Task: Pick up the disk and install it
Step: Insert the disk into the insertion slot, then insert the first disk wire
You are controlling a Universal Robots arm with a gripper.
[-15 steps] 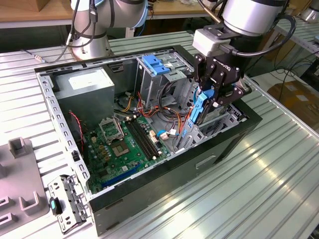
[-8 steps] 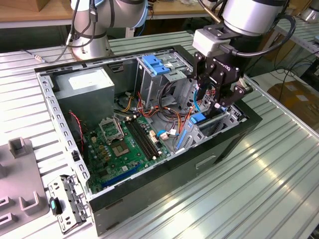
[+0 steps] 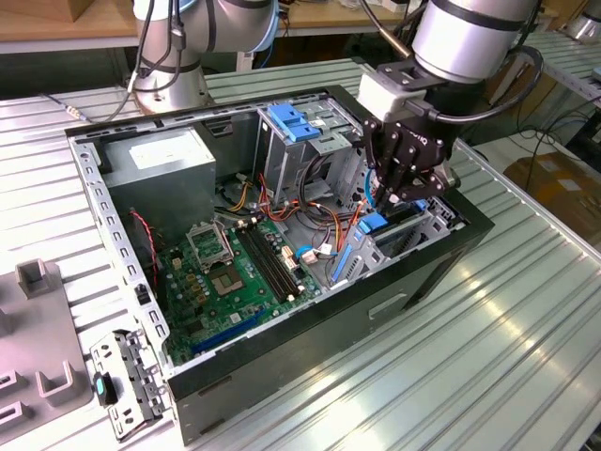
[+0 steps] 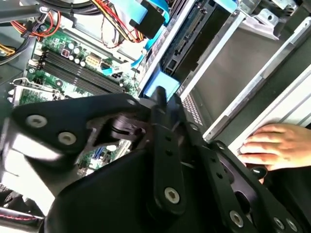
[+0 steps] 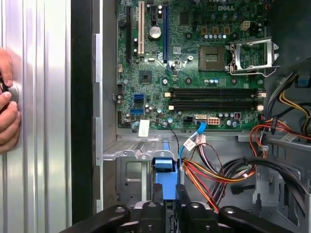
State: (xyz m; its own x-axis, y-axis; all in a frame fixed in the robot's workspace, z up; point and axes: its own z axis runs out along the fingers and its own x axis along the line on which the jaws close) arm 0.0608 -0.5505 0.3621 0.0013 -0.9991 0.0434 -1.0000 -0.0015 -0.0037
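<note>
In the exterior view an open computer case (image 3: 310, 324) lies on a ribbed metal table (image 3: 470, 376), with its green motherboard (image 3: 225, 272) facing up. At about three o'clock of the case the gripper (image 3: 398, 199) reaches down into the drive cage (image 3: 423, 230). The disk (image 3: 375, 225) stands on edge just under it, its blue end showing between the metal walls. A blue latch plate (image 3: 296, 122) sits at twelve o'clock of the case. In the second wrist view the black fingers (image 4: 163, 111) meet the blue rail end of the disk (image 4: 159, 91), whose dark body lies in the cage beyond. A person's hand (image 4: 274, 145) rests just outside the case wall. In the first wrist view the fingers (image 5: 182, 199) stand narrow, one on each side of the disk's blue end (image 5: 164, 180), closing on it. A bundle of cables (image 5: 218, 170) runs beside it, the motherboard (image 5: 194, 73) lies past it, and the hand (image 5: 7, 111) is on the table outside the case.
</note>
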